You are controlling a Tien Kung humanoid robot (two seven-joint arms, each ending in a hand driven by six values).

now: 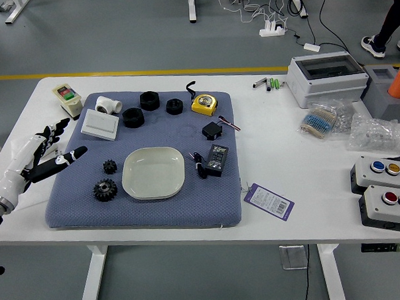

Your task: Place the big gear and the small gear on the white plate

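Observation:
My left hand (62, 148) reaches in from the left over the mat's left edge, its fingers spread and holding nothing. The small black gear (110, 166) lies on the blue-grey mat, to the right of and a little nearer than that hand. Nearer the table's front edge is the big black gear (105, 190), also on the mat. Just right of both gears sits the white plate (154, 195), with nothing on it. My right hand is out of view.
Black rings (133, 118), a white box (100, 125), a yellow tape measure (204, 104) and a black device (217, 160) lie on the mat (143, 217). A tag (269, 201) lies right of it. Button boxes (388, 208) stand far right. A person's leg (392, 19) shows top right.

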